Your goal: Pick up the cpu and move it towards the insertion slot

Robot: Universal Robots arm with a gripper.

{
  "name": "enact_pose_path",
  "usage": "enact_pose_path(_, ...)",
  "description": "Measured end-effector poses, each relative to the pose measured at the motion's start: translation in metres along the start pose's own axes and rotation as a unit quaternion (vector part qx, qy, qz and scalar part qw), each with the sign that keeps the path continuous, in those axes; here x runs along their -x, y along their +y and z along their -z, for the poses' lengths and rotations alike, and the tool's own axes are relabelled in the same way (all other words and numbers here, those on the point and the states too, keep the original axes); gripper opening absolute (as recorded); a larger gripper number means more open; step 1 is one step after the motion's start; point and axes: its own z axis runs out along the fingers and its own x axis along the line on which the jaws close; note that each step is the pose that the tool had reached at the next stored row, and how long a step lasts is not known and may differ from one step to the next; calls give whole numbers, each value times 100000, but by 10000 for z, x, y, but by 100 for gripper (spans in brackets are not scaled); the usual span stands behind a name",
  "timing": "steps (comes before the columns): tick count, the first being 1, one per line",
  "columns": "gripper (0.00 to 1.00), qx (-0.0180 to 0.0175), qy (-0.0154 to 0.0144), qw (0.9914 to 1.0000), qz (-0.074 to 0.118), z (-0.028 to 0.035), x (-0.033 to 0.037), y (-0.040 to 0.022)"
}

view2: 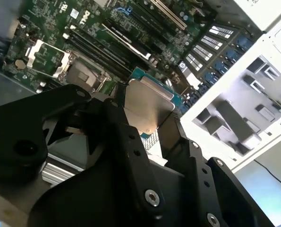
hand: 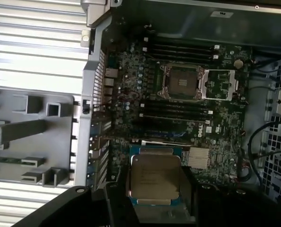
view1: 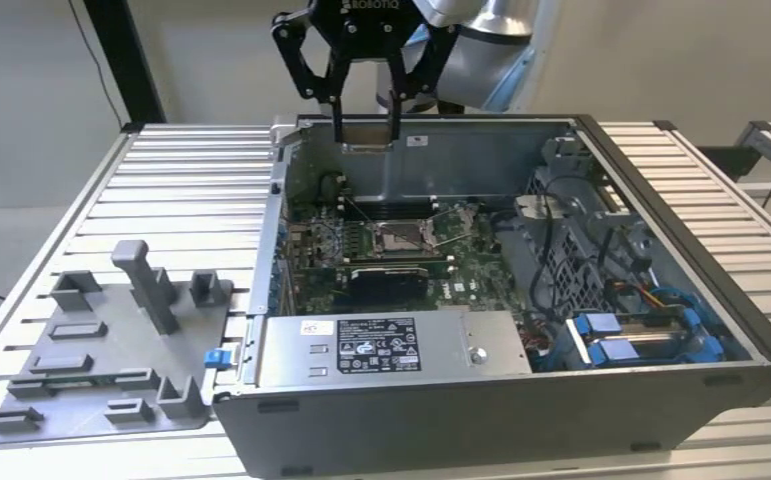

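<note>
My gripper point(view1: 366, 135) hangs over the far wall of the open computer case, shut on the cpu point(view1: 366, 147), a small flat chip held by its edges between the two black fingers. Both wrist views show the cpu point(hand: 155, 178) point(view2: 147, 106) with its silvery top, clamped in the gripper point(hand: 155, 190) point(view2: 145, 120). The insertion slot point(view1: 399, 238) sits in the middle of the green motherboard, below and nearer than the gripper. Its metal frame lid stands open beside the grey socket point(hand: 181, 82) point(view2: 82, 75).
The case wall point(view1: 492, 160) and its rim surround the board. A power supply point(view1: 385, 345) lies along the near side, with cables and blue drive parts point(view1: 639, 335) on the exterior view's right. The grey tray point(view1: 92, 360) point(hand: 31, 137) with raised blocks stands on the slatted table, left of the case.
</note>
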Motion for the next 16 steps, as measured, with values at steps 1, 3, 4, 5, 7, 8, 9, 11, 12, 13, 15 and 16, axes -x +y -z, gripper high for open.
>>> enact_pose_path(1, 0, 2, 0, 100000, 5, -1, 26, 2)
enact_pose_path(3, 0, 7, -2, 100000, 18, -4, 75, 7)
enact_pose_path(4, 0, 6, -2, 100000, 22, -5, 94, 11)
enact_pose_path(5, 0, 1, 1, 100000, 26, -6, 110, 17)
enact_pose_path(7, 0, 1, 2, 100000, 28, -9, 141, 30)
enact_pose_path(8, 0, 5, 0, 100000, 28, -11, 157, 37)
enact_pose_path(9, 0, 1, 0, 100000, 29, -13, 175, 45)
enact_pose_path(11, 0, -1, 2, 100000, 31, -16, 210, 66)
enact_pose_path(12, 0, 3, -1, 100000, 32, -18, 227, 76)
enact_pose_path(13, 0, 2, -1, 100000, 32, -20, 245, 86)
enact_pose_path(15, 0, 2, -1, 100000, 34, -23, 281, 108)
enact_pose_path(16, 0, 1, -3, 100000, 35, -25, 300, 116)
